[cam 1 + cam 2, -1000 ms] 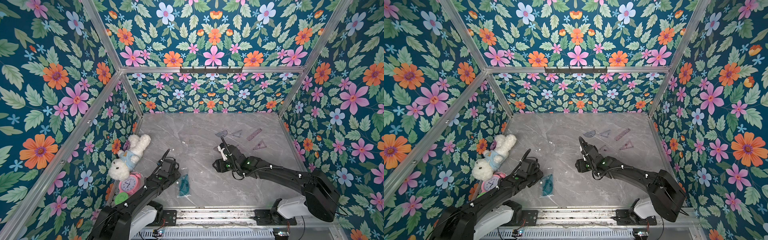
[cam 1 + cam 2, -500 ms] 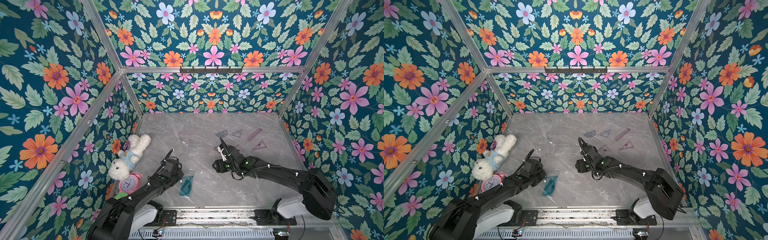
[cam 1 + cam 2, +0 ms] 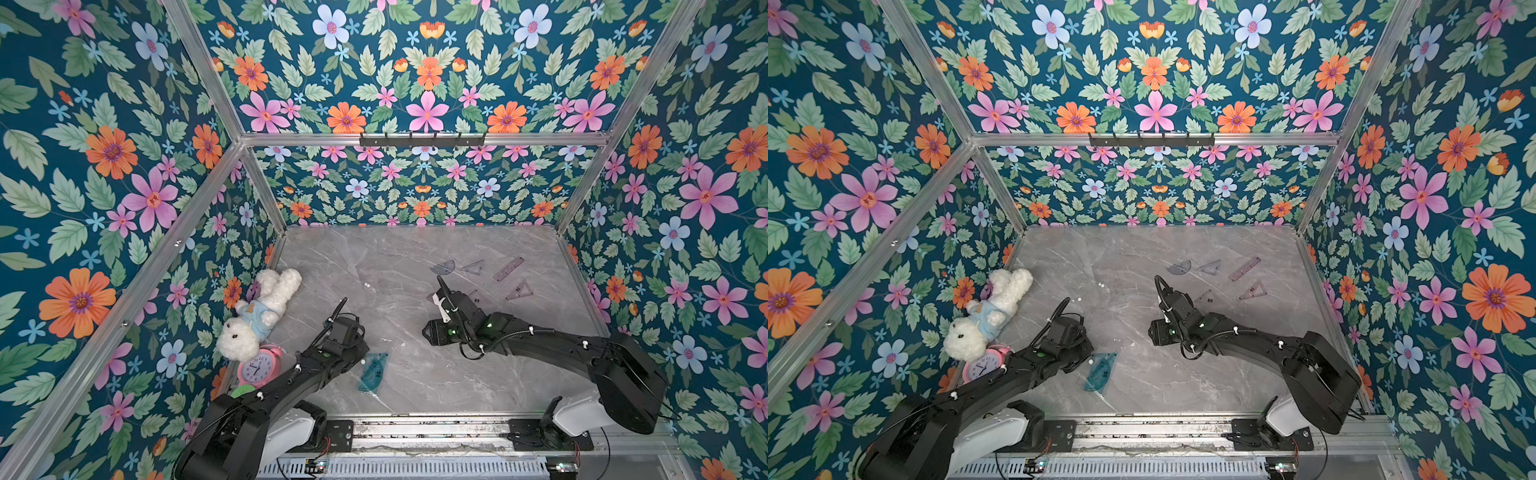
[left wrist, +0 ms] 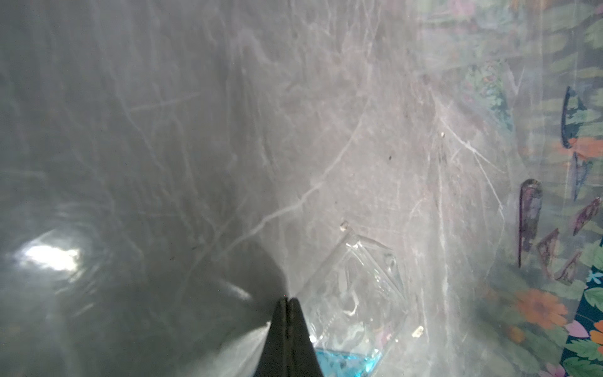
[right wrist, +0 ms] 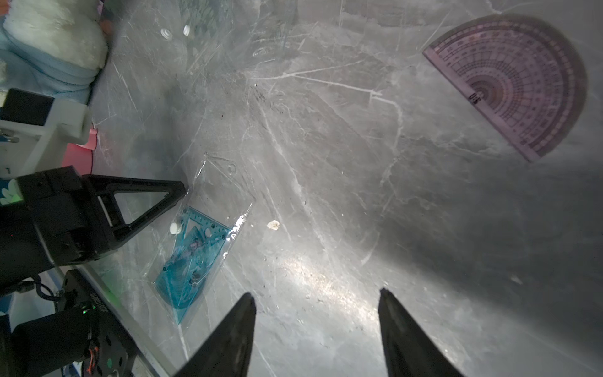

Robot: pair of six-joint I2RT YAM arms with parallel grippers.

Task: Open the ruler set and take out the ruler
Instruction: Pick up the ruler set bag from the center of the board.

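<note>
Clear, crinkled plastic film makes up the ruler set (image 5: 208, 209), a flat pouch lying on the grey veined marble table (image 3: 415, 257), near the front edge and left of centre. Translucent blue rulers (image 5: 186, 261) are bunched in its nearer end, with a small white snap just beside them. The pouch looks unopened.

The left gripper (image 5: 182, 191), black and wedge-shaped, has its tips pressed together right at the pouch's left edge. Whether any film is caught between them cannot be told. The right gripper (image 5: 317, 293) hovers right of centre with its pointed jaws wide apart and nothing between them.

Far right on the table lie flat purple pieces: a half-round protractor (image 5: 512, 85), two triangles and a straight ruler (image 3: 508, 269). A fluffy white plush toy (image 3: 257, 316) and a round pink clock (image 3: 259, 365) sit by the left wall.

Since a second ago the left jaws have closed and that arm has edged forward. The pouch has shifted a little to the right and turned, and the right arm has hardly moved.
</note>
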